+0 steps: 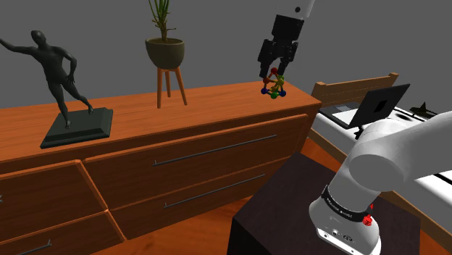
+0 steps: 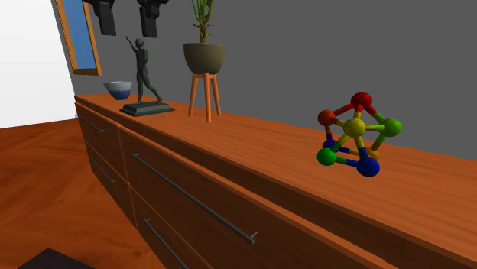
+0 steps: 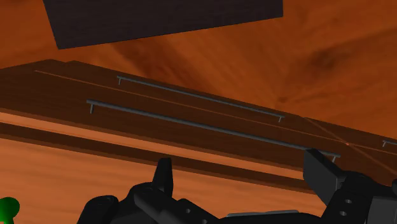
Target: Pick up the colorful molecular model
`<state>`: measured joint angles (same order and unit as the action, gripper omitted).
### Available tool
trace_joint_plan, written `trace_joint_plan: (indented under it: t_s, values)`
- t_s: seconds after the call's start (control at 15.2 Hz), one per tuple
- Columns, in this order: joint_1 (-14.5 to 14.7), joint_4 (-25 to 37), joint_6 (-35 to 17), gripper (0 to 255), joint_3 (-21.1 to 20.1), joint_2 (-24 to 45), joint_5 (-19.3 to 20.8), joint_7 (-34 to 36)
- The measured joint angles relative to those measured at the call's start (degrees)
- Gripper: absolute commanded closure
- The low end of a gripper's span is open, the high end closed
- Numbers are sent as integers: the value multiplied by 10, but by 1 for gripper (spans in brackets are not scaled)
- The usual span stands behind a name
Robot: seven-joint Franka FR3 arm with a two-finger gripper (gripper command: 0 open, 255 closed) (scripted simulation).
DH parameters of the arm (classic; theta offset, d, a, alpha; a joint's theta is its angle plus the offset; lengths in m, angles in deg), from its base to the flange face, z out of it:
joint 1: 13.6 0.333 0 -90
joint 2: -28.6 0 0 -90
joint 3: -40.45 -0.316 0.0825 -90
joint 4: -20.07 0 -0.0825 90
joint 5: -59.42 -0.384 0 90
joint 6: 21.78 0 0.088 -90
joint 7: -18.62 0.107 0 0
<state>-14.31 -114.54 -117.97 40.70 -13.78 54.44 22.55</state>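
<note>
Black two-finger gripper (image 1: pixel 273 74), spread open and empty, hangs near the colourful ball-and-rod molecular model (image 2: pixel 355 128), probably light, stiff yet fragile, best pinched gently at its top

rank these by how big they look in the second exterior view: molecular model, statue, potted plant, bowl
1. potted plant
2. molecular model and statue: look alike; the model sits nearer the camera
3. bowl

The arm (image 1: pixel 395 152) was built of smooth, rounded white shells, with a black ring (image 1: pixel 346 205) at one joint bearing small pale lettering and red dots beside it. Its gripper (image 1: pixel 273 74) was all black and blocky, with two angular fingers (image 3: pixel 164 173).
</note>
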Motion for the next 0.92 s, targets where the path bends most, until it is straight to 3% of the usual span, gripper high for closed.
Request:
trace_joint_plan:
  t_s: [0.2,0.92]
  values:
    - [-7,-3,-13,0,8,9,9,-8]
    - [-63,-15,-151,0,83,111,76,-70]
